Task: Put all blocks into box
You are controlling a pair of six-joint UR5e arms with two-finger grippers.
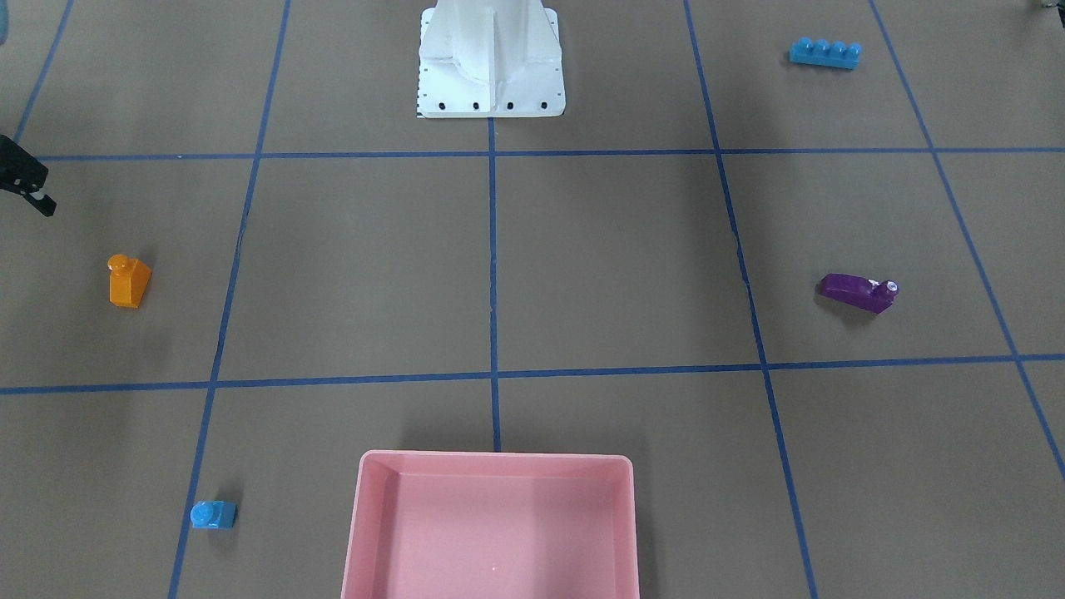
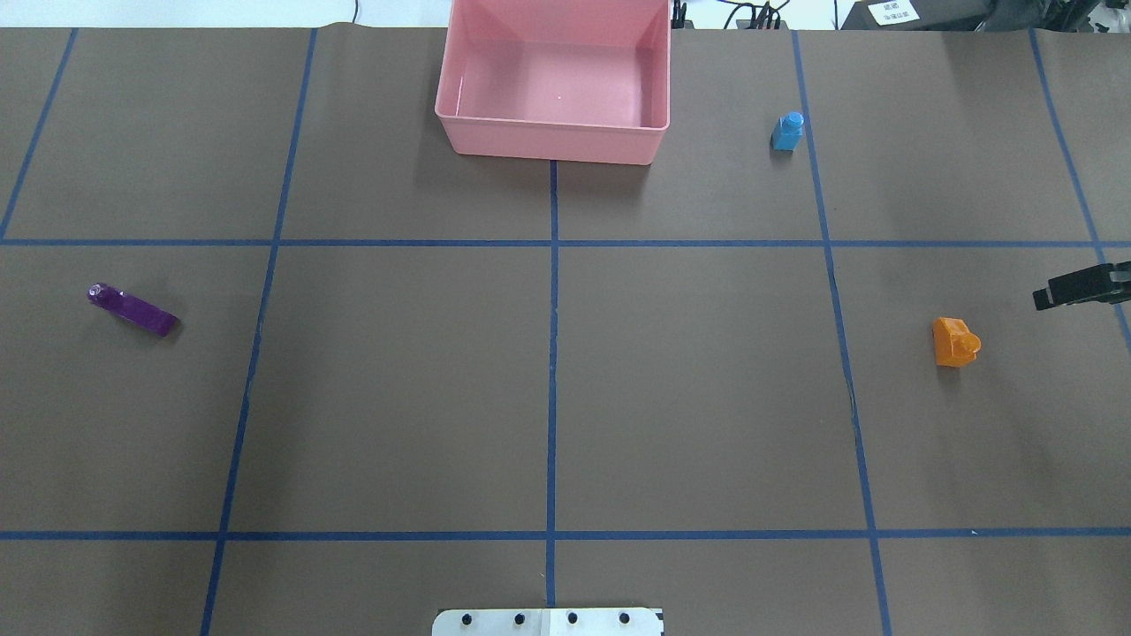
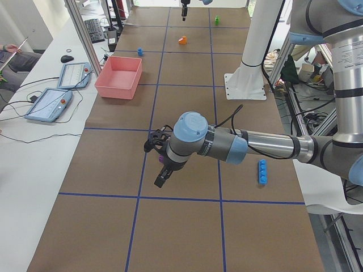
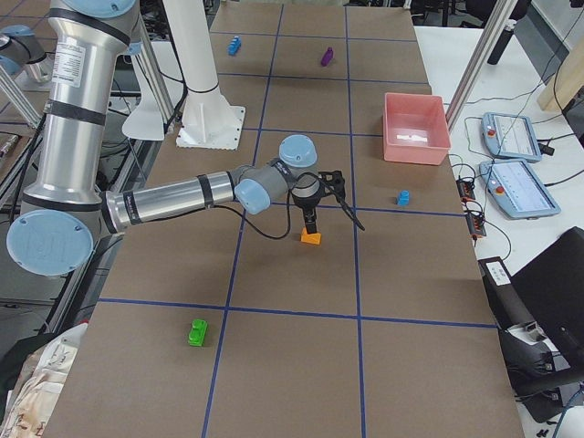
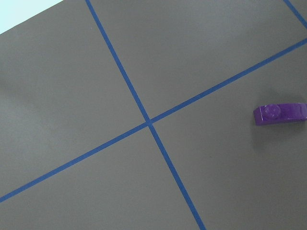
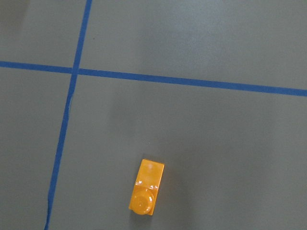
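Observation:
The pink box stands empty at the table's far middle. The orange block lies on the right, with the small blue block beyond it, right of the box. My right gripper hovers open and empty just outside the orange block, which shows in the right wrist view. The purple block lies on the left and shows in the left wrist view. My left gripper hangs over it; I cannot tell whether it is open. The long blue block and the green block lie near the robot's side.
The white robot base stands at the table's near middle. Blue tape lines divide the brown table into squares. Tablets and cables lie on the white bench beyond the box.

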